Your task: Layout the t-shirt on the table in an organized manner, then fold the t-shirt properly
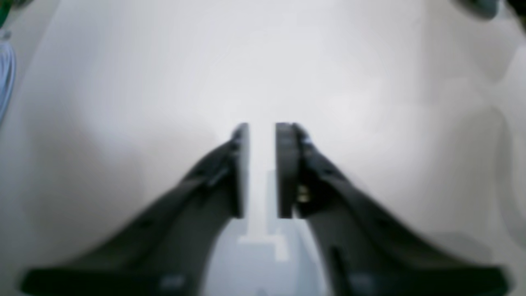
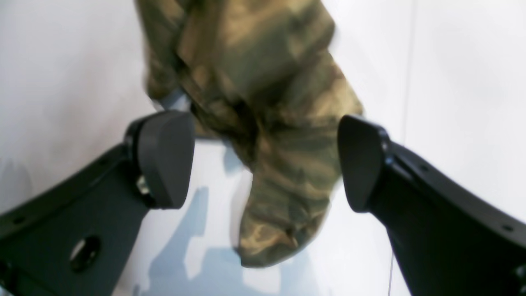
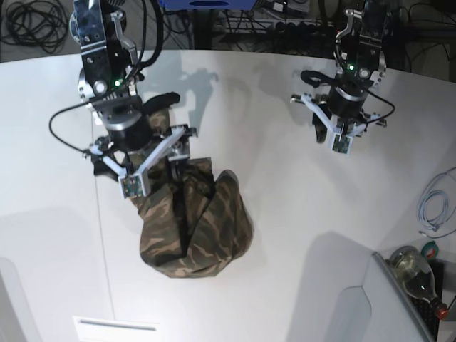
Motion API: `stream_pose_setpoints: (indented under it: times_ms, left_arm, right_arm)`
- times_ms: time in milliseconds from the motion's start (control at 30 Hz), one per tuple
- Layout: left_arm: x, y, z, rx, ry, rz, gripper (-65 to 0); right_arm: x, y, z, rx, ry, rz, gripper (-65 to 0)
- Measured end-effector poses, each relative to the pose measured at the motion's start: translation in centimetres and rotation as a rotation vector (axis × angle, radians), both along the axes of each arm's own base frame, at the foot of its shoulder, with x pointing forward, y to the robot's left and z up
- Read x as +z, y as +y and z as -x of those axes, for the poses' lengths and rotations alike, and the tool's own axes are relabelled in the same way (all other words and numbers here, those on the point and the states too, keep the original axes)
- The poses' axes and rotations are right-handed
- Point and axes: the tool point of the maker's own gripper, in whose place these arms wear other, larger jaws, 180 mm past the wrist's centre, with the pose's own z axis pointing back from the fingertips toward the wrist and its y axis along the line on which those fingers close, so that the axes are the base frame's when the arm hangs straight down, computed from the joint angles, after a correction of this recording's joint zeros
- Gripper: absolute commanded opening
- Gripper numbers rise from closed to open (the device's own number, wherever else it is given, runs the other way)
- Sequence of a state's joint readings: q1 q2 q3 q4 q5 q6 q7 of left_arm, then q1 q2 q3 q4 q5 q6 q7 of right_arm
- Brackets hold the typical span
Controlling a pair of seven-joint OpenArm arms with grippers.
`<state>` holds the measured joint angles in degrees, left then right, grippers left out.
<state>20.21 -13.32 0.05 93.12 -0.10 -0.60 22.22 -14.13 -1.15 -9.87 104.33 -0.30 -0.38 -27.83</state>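
1. Where the table (image 3: 285, 235) lies nearest the base camera, a bottle (image 3: 413, 274) lies on its side at the far right edge, with a white cable (image 3: 434, 206) just beyond it.
2. Left of centre, the t-shirt (image 3: 196, 231) sits bunched in a camouflage heap on the white top, its upper part reaching under the right gripper (image 2: 265, 162).
3. That gripper's 2 pads (image 2: 164, 158) stand wide apart in the right wrist view, a fold of cloth seen between them on the table below, touching neither.
4. Farther back on the right, the left gripper (image 1: 262, 170) hangs over bare table, well apart from the shirt, its 2 fingers parted by a narrow gap with nothing between them.
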Motion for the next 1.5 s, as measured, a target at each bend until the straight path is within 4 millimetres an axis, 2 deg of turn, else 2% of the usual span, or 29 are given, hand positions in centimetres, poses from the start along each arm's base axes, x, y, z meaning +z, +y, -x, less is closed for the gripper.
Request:
stream_pose_setpoints:
  times_ms: [100, 133, 267, 300, 333, 433, 467, 500, 533, 633, 700, 767, 833, 933, 1000, 1167, 1267, 1367, 1433, 1500]
  left_arm:
    - [-0.3, 0.1, 0.0, 0.002, 0.009, -0.002, -47.6]
    - [-0.1, 0.0, -0.3, 0.001, -0.001, 0.002, -47.6]
    - [-0.1, -0.3, -0.9, -0.002, -0.008, 0.005, -47.6]
    - [-0.1, -0.6, -1.2, 0.001, -0.010, 0.014, -47.6]
    - [-0.1, -0.9, -1.6, 0.014, -0.017, 0.027, -47.6]
    - [-0.2, -2.2, -3.5, 0.009, -0.030, 0.064, -47.7]
    - [-0.3, -2.4, -4.2, 0.016, -0.034, 0.065, -47.7]
    - [-0.5, -2.9, -4.8, 0.014, -0.039, 0.066, -47.7]
    - [-0.8, -3.9, -5.4, -0.017, -0.033, 0.061, -47.7]
    - [-2.4, -8.3, -6.1, -0.146, 0.014, 0.072, -49.2]
    - [-3.4, -11.5, -6.2, -0.236, 0.047, 0.079, -54.8]
    - [-3.6, -14.2, -6.7, -0.305, 0.054, 0.079, -63.4]
    - [-2.7, -16.8, -7.6, -0.361, 0.027, 0.095, -65.0]
    - [-1.9, -18.9, -9.1, -0.389, 0.003, 0.105, -65.0]
    - [-2.2, -19.5, -10.0, -0.382, 0.013, 0.106, -65.0]
    - [-5.1, -20.3, -11.9, -0.389, 0.014, 0.105, -65.0]
    - [-5.9, -19.5, -13.7, -0.381, -0.024, 0.115, -65.0]
    - [-5.9, -17.0, -15.3, -0.355, -0.038, 0.072, -65.0]
    - [-5.9, -14.1, -15.5, -0.349, -0.069, 0.042, -65.0]
    - [-5.8, -10.9, -15.9, -0.327, -0.086, -0.003, -65.0]
  right_arm:
    - [1.5, 0.4, -2.6, -0.027, -0.056, -0.022, -16.1]
    - [1.4, 0.7, -3.1, -0.021, -0.056, -0.029, -16.1]
    - [-1.1, 1.7, -3.2, -0.006, 0.023, -0.027, -16.5]
    - [-1.6, 1.8, -3.2, -0.009, 0.038, -0.028, -18.6]
    - [-1.6, 1.9, -3.4, -0.007, 0.040, -0.032, -25.2]
    - [-0.7, 2.0, -3.8, -0.010, 0.010, -0.040, -57.9]
    - [-0.2, 1.9, -3.8, -0.013, -0.002, -0.042, -65.0]
    - [0.3, 1.6, -3.6, -0.020, -0.017, -0.044, -65.0]
    - [0.6, 1.5, -3.2, -0.022, -0.025, -0.041, -60.8]
    - [1.0, 1.3, -2.1, -0.028, -0.026, -0.047, -65.0]
    - [1.1, 1.3, -1.8, -0.029, -0.022, -0.051, -64.5]
    - [0.7, 1.2, -1.6, -0.028, 0.012, -0.043, -64.4]
    - [0.5, 1.2, -1.5, -0.026, 0.033, -0.039, -64.4]
    - [0.7, 1.0, -1.8, -0.025, 0.021, -0.034, -64.4]
    - [1.4, 0.5, -1.7, -0.009, 0.001, -0.008, -64.4]
    - [3.4, -0.5, -1.0, -0.018, -0.004, 0.012, -64.4]
    - [3.7, -1.0, -0.2, 0.004, -0.002, 0.030, -64.4]
    - [2.5, -3.0, 0.8, 0.012, 0.043, 0.103, -64.4]
    - [1.9, -4.2, 1.4, 0.013, 0.062, 0.147, -64.4]
    - [1.5, -4.7, 1.8, 0.021, 0.076, 0.161, -64.4]
